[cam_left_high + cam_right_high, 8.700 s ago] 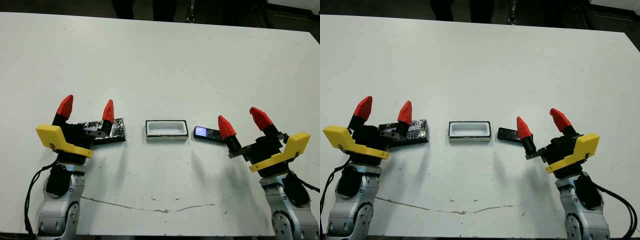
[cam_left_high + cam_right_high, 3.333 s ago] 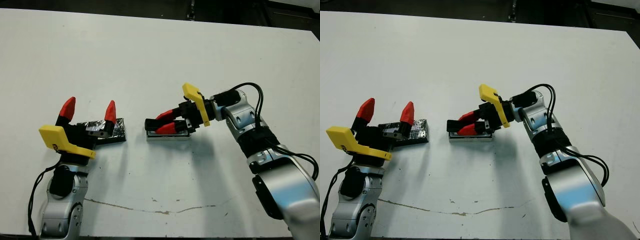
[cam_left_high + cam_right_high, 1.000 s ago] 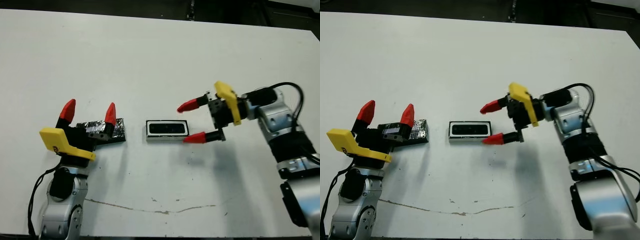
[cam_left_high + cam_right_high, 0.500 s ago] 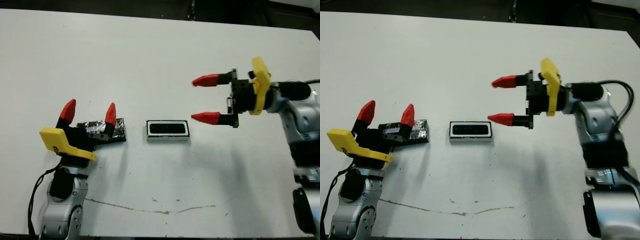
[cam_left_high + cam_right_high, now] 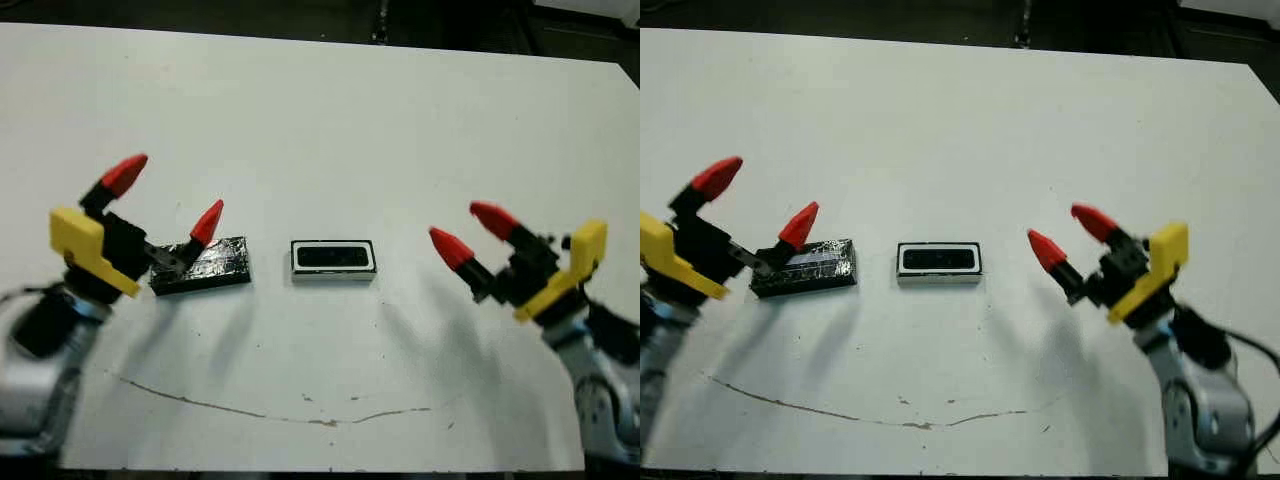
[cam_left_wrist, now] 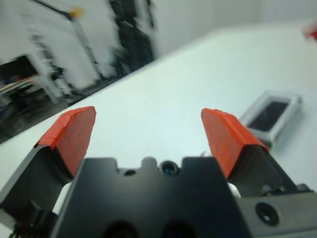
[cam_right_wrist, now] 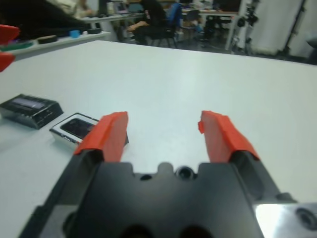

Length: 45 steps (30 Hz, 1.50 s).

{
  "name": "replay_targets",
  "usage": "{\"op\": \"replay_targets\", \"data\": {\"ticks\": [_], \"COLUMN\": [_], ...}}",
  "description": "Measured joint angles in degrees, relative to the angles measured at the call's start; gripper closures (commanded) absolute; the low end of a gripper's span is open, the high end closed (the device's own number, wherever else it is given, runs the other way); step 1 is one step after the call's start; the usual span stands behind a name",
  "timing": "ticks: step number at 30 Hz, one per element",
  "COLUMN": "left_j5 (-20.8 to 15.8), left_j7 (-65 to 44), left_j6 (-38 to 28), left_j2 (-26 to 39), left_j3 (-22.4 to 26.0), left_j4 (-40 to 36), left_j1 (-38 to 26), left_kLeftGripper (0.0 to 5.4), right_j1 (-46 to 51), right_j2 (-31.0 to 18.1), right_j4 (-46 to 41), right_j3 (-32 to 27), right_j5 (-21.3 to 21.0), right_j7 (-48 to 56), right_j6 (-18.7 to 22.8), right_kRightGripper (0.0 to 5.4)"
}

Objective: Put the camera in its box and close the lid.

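Nearest to the robot, the white surface [image 5: 330,120] shows only a thin crack-like line along its front edge, and both arms hang back on either side of the work.

The right gripper [image 5: 470,232] sits off to the right of the box, well apart from it, with its two red-tipped fingers spread and nothing between them. It looks finished with its part.

In the middle lies the box [image 5: 334,260], its thin rim framing a dark filling rather than a white floor. That dark slab is the camera [image 5: 334,257], lying flat inside the tray and seemingly well seated, so the first half of the job reads as done. I cannot make out any glow from its screen.

To the left of the box, just beside it but not touching, the lid [image 5: 201,266] rests flat on the surface, crinkly and shiny. The left gripper [image 5: 166,195] is over the lid's left end, fingers wide apart; both red tips are well above the lid, and it holds nothing.

What remains, as I judge it, is the whole second half: grasp the lid, carry it over to the box and set it down squarely.
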Motion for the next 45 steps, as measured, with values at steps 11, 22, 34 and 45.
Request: {"op": "replay_targets", "data": {"ticks": [11,22,34,45], "left_j5": [-2.1,-6.7,-2.2,11.6], "left_j7": [-35.6,-54.5,-54.1,-49.7], "left_j6": [-0.4,0.8,-4.9,-3.3], "left_j2": [11.3,7.6,7.8,10.7], "left_j3": [-8.5,-14.8,-18.9,-22.8], "left_j4": [23.9,41.7,40.3,30.8], "left_j1": [-23.2,-31.8,-31.5,-31.4], "left_kLeftGripper": [0.00,0.00,0.00,0.00], "right_j1": [3.4,2.8,2.4,2.4], "right_j2": [1.3,1.3,1.2,1.1], "right_j4": [0.7,2.1,2.9,3.2], "right_j3": [0.7,1.5,1.5,1.5], "right_j5": [0.6,0.3,1.0,2.4], "right_j7": [-3.6,-5.0,-4.7,-3.6], "right_j6": [-3.3,-3.8,-4.8,-5.2], "right_kRightGripper": [3.71,5.27,5.39,5.39]}}
